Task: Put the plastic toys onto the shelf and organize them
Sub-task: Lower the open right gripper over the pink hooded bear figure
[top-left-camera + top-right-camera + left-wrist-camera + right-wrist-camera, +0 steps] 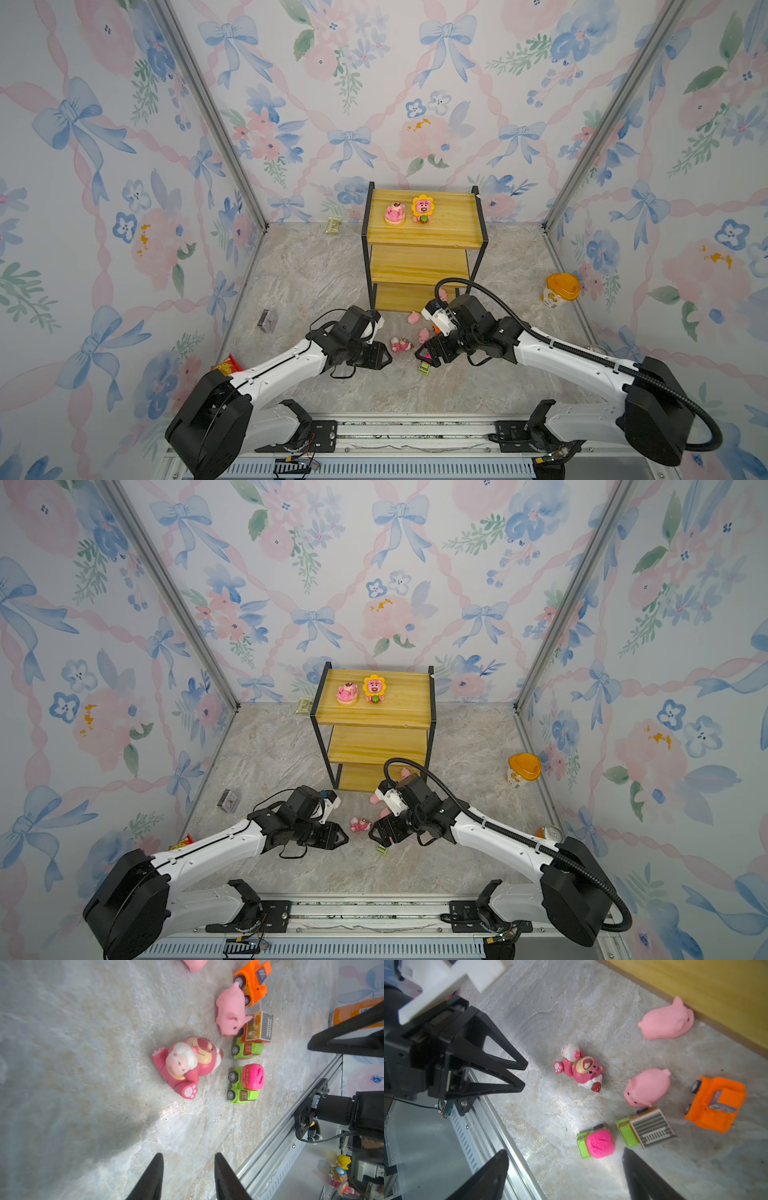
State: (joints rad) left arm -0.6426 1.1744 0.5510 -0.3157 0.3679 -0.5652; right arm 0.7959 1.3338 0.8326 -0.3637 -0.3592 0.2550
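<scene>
You're at a pick-up, I judge: left fingers [151, 1178] and right fingers [645, 1180] stand apart, empty. The toppled pink plastic bear figurine [187, 1068] lies on the marble table [83, 1064] between them, nearer than the yellow wooden shelf [449, 226]; straddle it, then close.

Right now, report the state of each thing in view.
Sunflower bear, upright atop shelf.
Second bear, upright beside it.
Third bear, lying on floor.
Pink-green car, on floor.
Orange car, on floor.
Pig by shelf, on floor.
Left gripper, open, empty.
Right gripper, open, empty.
Cup, upright, lidded.
</scene>
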